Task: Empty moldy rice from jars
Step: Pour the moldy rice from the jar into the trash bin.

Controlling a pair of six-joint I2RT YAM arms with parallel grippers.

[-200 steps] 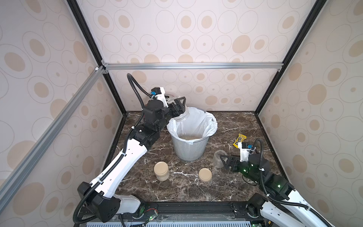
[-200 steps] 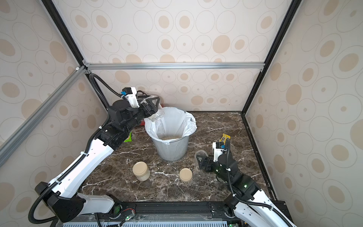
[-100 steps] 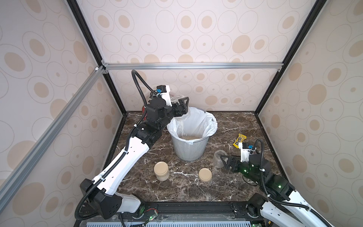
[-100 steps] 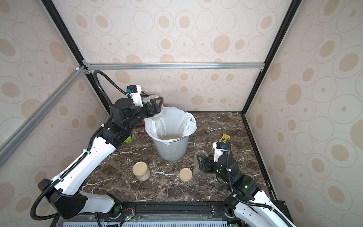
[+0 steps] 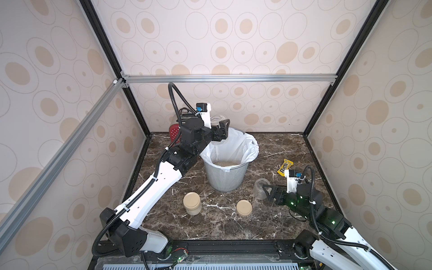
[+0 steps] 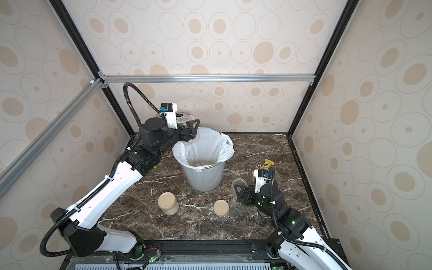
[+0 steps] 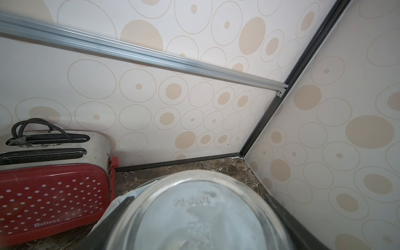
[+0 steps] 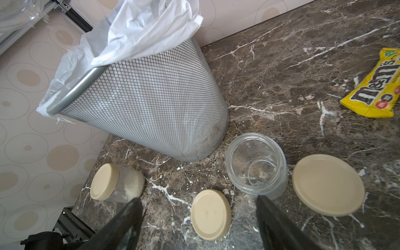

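The left gripper (image 5: pixel 219 132) has its jaws wide around a clear glass jar, the held jar (image 5: pixel 216 118). It holds this jar up over the back left edge of the bin (image 5: pixel 224 180). The jar is tipped so that its mouth points down into the bin. The left wrist view looks right at its round bottom, and the glass there is see-through. I cannot tell if any grains are inside it.

The bin is grey metal mesh with a white bag (image 5: pixel 249 146) in it. A flat heap of pale rice (image 5: pixel 225 164) lies at the bottom of the bin.

The right gripper (image 5: pixel 268 194) is held well above the table at the front right of the bin. Its jaws are wide apart and it holds nothing. Just past its tips stands the open jar (image 8: pixel 256 164), upright, close to the foot of the bin.

One loose lid (image 8: pixel 211 214) lies flat on the dark stone table (image 5: pixel 210 229) in front of the bin. A second lid (image 8: pixel 328 184) lies just beside the open jar, on the side away from the bin.

The closed jar (image 5: pixel 192 203) stands at the front left of the bin, with its beige lid on and more rice inside.

A yellow candy bag (image 5: pixel 285 167) lies to the right of the bin. A red toaster (image 7: pixel 54 190) stands behind the bin, on its left.
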